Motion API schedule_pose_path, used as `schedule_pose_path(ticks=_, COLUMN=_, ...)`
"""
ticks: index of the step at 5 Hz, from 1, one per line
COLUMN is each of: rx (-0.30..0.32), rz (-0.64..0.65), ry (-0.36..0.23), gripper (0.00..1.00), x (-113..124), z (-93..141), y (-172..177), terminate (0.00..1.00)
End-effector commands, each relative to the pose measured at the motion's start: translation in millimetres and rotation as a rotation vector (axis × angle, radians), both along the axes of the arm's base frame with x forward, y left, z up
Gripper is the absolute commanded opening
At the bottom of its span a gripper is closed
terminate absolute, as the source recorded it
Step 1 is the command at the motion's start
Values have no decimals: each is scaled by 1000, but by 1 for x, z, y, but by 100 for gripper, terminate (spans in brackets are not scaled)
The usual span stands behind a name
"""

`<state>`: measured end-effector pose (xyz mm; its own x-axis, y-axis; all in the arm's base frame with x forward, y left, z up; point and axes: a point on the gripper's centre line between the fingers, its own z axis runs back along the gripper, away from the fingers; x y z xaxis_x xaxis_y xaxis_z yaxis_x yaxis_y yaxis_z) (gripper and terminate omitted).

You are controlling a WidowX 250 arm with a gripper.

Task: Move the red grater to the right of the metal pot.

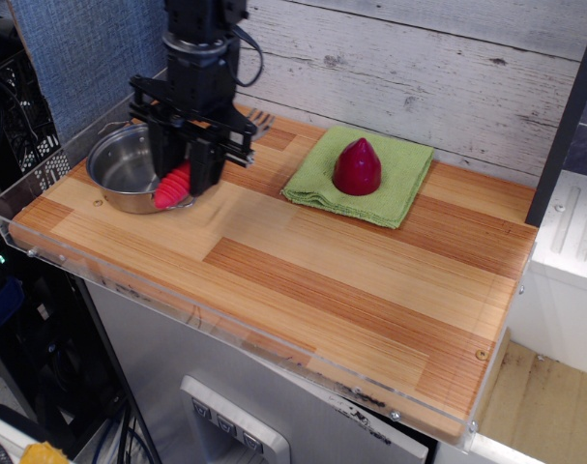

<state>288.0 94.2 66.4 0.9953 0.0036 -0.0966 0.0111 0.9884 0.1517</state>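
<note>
Spanning the whole view, the wooden tabletop carries every object, with a clear raised rim along its near and left edges, probably to keep things from sliding off. Next in size, the black robot arm comes down from the upper left, its upper part cut off by the frame. A folded green cloth lies toward the back, well apart from the arm, and serves as a pad for the dark red cone standing upright on it. The metal pot sits at the tabletop's left end, lidless, its right rim partly hidden behind the pincer. The pincer is closed on the red grater, gripping the ribbed handle near its middle so that the red end hangs low at front left and the silver prongs rise behind to the right. The grater appears lifted clear of the tabletop, just beside the pot's right rim; the exact height cannot be told. Fingertip contact is masked by the pincer body.
</note>
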Motion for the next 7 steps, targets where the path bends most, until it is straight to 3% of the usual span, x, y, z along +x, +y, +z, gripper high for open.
schedule_pose_path(ticks=1, rx=-4, rz=4, ry=56, gripper=0, x=-3, z=-22, y=-4, terminate=0)
schedule_pose_path(ticks=4, rx=10, rz=19, ry=105, gripper=0, x=-5, z=-38, y=-7, terminate=0)
schedule_pose_path(ticks=5, rx=16, rz=15, ry=116, gripper=100, x=-7, z=-34, y=-7, terminate=0)
schedule_pose_path(ticks=6, rx=24, rz=-16, ry=78, gripper=100, x=-6, z=-24, y=-13, terminate=0)
schedule_pose_path(ticks=7, rx=46, rz=-84, ry=-24, gripper=100, x=-7, z=-3, y=-18, terminate=0)
